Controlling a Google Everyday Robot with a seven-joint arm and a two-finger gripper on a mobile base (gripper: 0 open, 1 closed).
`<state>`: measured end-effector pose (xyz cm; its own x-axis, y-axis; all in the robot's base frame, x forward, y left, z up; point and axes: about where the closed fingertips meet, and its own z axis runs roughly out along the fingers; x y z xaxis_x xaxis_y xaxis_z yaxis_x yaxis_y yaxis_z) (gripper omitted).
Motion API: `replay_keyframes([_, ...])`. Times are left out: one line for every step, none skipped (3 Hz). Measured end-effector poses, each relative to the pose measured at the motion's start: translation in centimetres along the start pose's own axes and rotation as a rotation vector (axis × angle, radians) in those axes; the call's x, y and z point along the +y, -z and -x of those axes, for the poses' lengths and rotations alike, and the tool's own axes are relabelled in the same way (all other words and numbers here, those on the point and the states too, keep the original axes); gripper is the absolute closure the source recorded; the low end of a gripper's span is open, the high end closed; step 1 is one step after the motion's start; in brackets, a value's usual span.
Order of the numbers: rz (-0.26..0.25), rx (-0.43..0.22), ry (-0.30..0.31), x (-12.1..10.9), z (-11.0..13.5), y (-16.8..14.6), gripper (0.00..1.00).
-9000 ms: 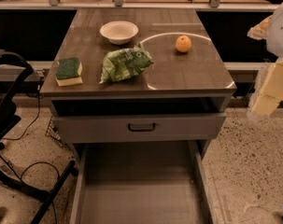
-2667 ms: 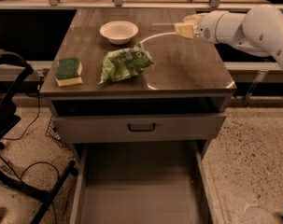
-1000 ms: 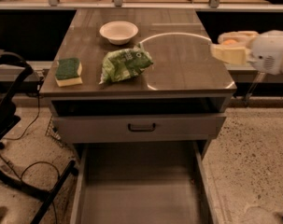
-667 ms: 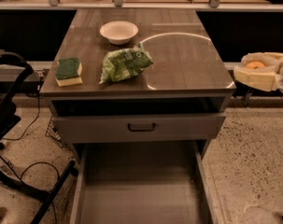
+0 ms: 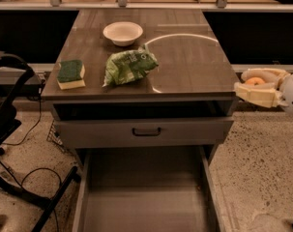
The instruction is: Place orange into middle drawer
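White bowl (image 5: 123,33), sponge (image 5: 71,74), green bag (image 5: 130,66)

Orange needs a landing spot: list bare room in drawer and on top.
Wide grey metal drawer box: floor fully bare. Brown cabinet top: free right of the white bowl and green bag; crowded left, by the green sponge. Cream gripper, shut on the small round orange, hangs off its right edge.

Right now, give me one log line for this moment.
phase: carrying | hand: shut on orange, right of tabletop edge | middle drawer: pulled open | orange: not yet in drawer
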<state>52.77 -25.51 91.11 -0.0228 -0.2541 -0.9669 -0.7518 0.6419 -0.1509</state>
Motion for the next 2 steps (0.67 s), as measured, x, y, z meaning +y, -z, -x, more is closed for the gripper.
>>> replay_keyframes([0.05, -0.022, -0.046, 3.0, -4.8, 0.0, 1.0])
replay_keyframes([0.114, -0.016, -0.093, 8.2, -12.2, 0.0, 1.0])
